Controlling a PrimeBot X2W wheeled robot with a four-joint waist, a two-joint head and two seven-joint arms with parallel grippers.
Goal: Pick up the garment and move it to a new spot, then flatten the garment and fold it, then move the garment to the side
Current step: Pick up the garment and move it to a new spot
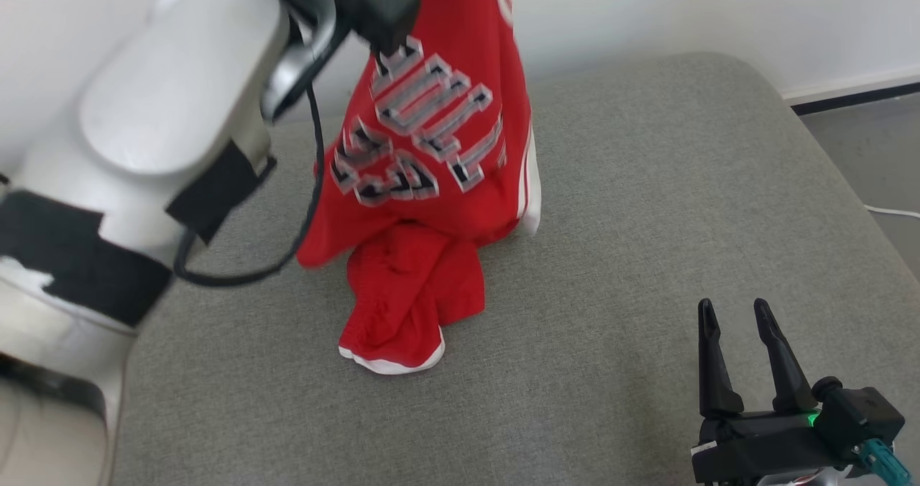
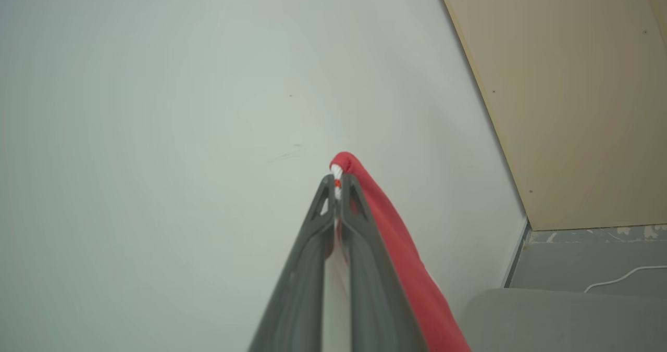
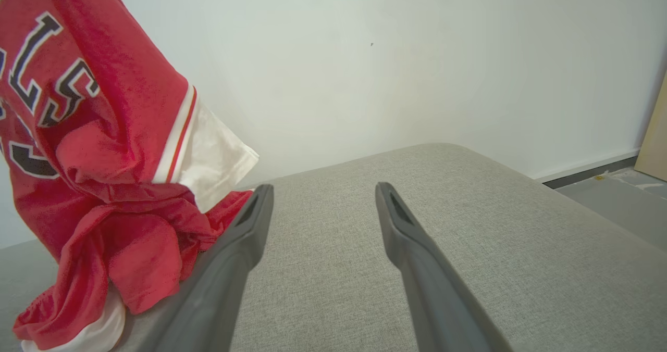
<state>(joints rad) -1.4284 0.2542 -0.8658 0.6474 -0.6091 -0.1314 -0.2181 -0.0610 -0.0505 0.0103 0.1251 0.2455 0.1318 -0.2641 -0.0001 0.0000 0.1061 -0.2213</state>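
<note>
1. Item: red basketball jersey (image 1: 431,148), with white trim and grey-and-black lettering. It hangs over the grey upholstered cushion (image 1: 647,220), and its lower folds are bunched and resting on the fabric left of centre.
2. Item: left gripper (image 2: 337,183). It is raised in front of the pale wall (image 2: 156,133), with its jaws pinched tight on a white-trimmed edge of the jersey.
3. Item: right gripper (image 1: 734,306). Its fingers are spread wide and hold nothing. It sits low at your right, apart from the jersey.
4. Step in hand, by judgement: the lift and carry to a new spot. Raise the left arm until the bunched hem leaves the cushion before you travel sideways, or the cloth will likely drag and twist.
5. Grip note: the pinch takes in little cloth. Move slowly and without jerks so the edge does not slip out.
6. Hazard: a black cable (image 1: 313,184) loops just beside the jersey. Carry away from it.
7. Placement: choose bare cushion to the right, with room around it for spreading the jersey flat.
</note>
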